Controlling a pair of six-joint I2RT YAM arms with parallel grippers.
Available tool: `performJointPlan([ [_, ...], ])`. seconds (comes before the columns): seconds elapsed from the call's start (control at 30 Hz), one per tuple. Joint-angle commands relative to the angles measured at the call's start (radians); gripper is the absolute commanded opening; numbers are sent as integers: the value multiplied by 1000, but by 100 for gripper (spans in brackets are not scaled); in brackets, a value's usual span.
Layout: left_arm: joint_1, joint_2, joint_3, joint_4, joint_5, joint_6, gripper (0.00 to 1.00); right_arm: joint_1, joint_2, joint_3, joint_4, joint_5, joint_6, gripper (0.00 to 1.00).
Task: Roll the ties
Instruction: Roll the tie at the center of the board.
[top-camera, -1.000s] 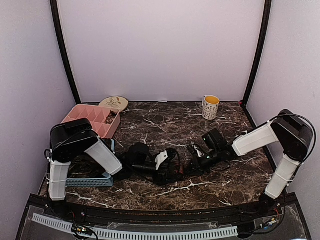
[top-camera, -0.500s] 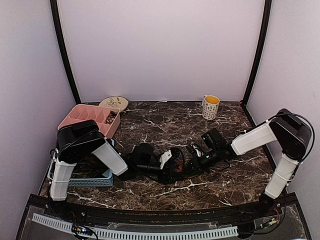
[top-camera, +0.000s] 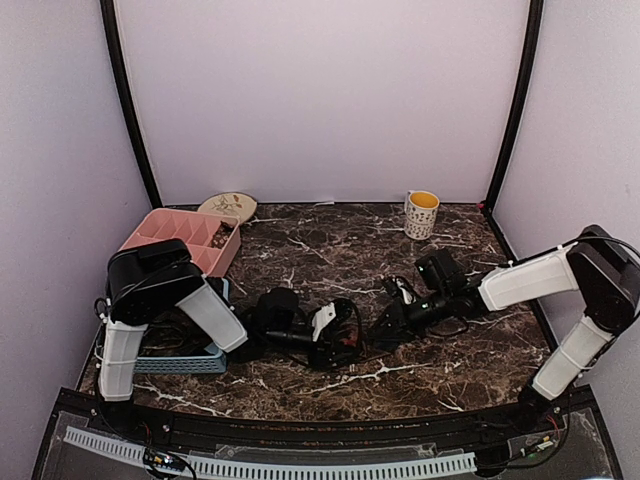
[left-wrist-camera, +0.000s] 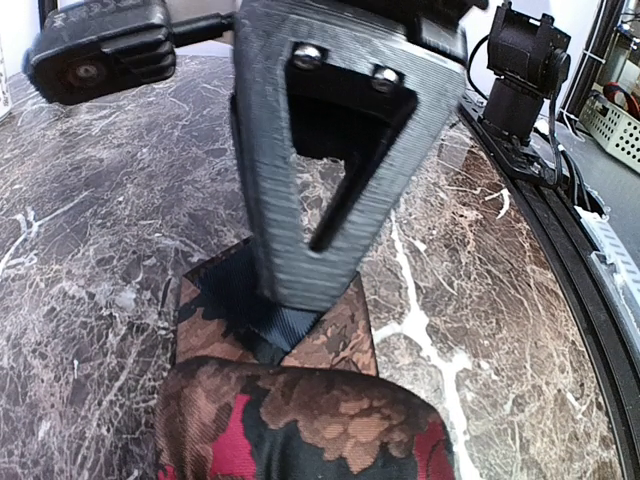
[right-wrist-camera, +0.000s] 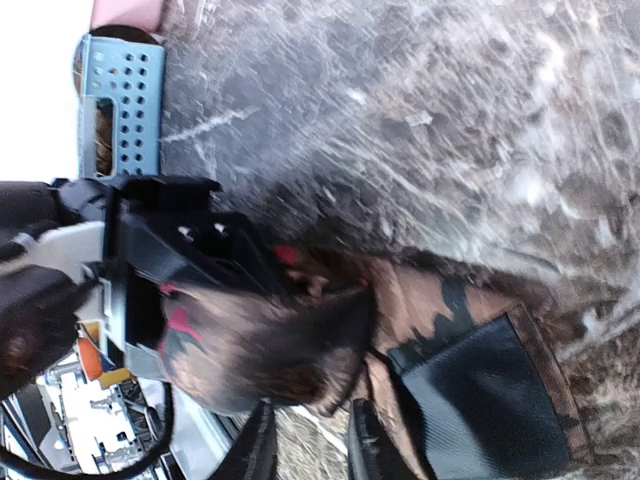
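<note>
One reddish-brown flowered tie (top-camera: 352, 338) lies mid-table, most of it wound into a coil (left-wrist-camera: 300, 425). Its pointed end with black lining (left-wrist-camera: 335, 335) lies flat on the marble. My left gripper (top-camera: 335, 335) is shut round the coil; the right wrist view shows its black jaws (right-wrist-camera: 170, 265) hugging the roll (right-wrist-camera: 270, 340). My right gripper (top-camera: 392, 322) stands just right of the coil, slightly open, with only marble in the gap (right-wrist-camera: 308, 445). One of its fingers (left-wrist-camera: 310, 200) rests its tip on the flat end (right-wrist-camera: 480, 390).
A pink compartment tray (top-camera: 185, 238) and a patterned plate (top-camera: 228, 207) sit at the back left. A blue perforated basket (top-camera: 175, 362) lies under the left arm. A mug (top-camera: 421, 213) stands at the back right.
The right gripper has opened and drawn back to the right, off the coil. The left gripper's jaws have closed in on the coil.
</note>
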Motion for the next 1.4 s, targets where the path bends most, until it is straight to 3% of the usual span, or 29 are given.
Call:
performJointPlan([
  [0.0,5,-21,-31,-103,6,25,25,-3,51,7,45,1,21,19],
  [0.2,5,-63,-35,-93,-29,-10,26,-2,144,-20,20,26,11,12],
  [0.43,4,-125,-69,-162,-151,33,27,-3,153,-83,55,18,49,13],
  [0.6,-17,-93,-74,-223,-199,90,28,-3,117,-32,31,28,37,17],
  [0.83,-41,-73,-54,-281,-222,122,30,52,29,67,59,-29,63,43],
  [1.37,-41,-67,-44,-299,-203,123,32,119,162,147,-62,26,22,42],
])
